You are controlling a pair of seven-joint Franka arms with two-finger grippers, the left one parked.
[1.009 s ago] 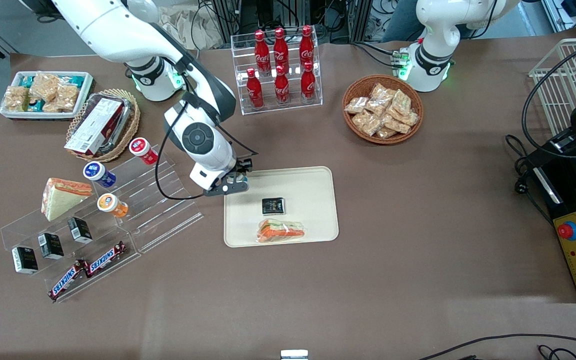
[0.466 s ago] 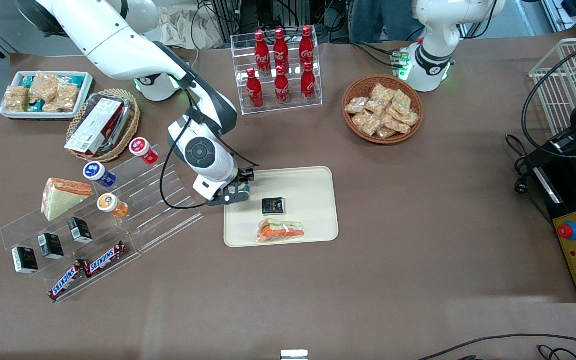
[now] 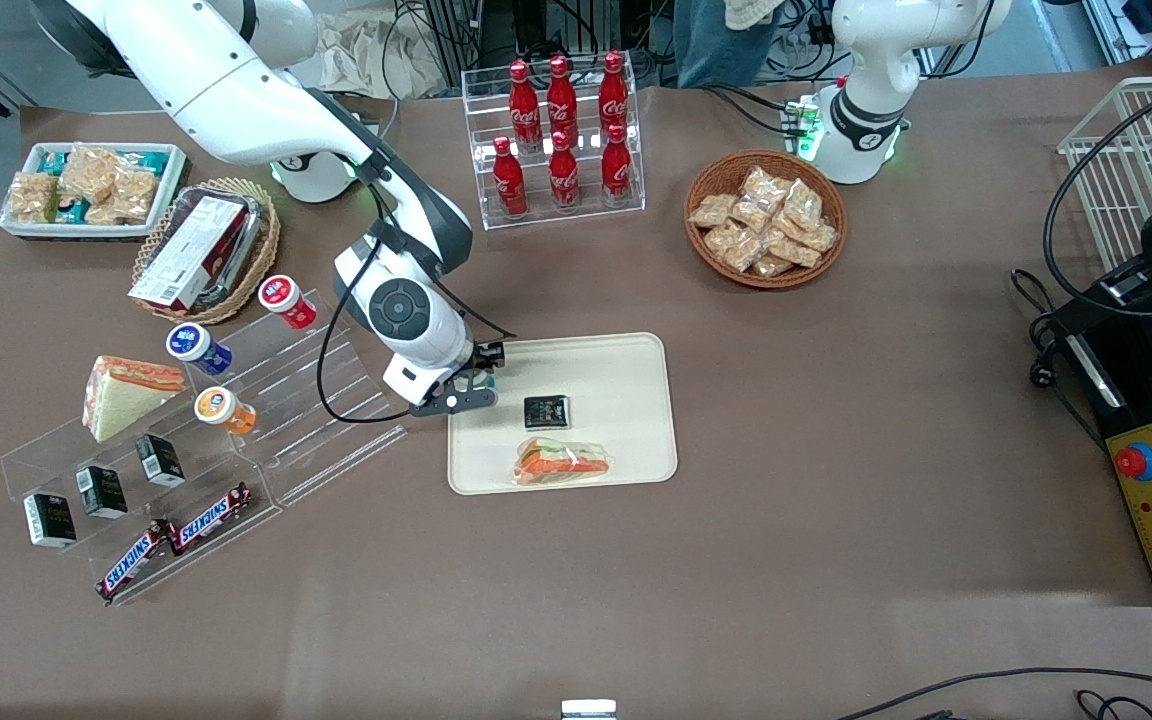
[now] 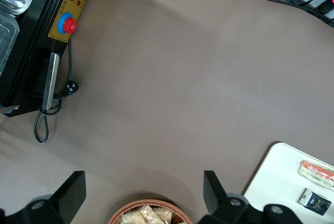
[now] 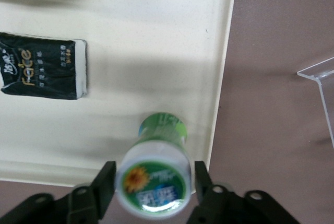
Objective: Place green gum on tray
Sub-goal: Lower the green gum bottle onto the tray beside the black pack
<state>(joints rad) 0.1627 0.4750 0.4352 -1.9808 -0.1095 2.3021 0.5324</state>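
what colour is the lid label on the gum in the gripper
Green with a yellow flower, on the green gum between the gripper fingers; best seen in right wrist view.

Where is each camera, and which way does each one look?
Front view: high above the table, looking down at both arms, the tray and the gripper over its corner.
Right wrist view: on the working arm, looking down past its fingers, opening around the green gum.
Left wrist view: on the parked arm, looking down at bare table.
All three show the tray.
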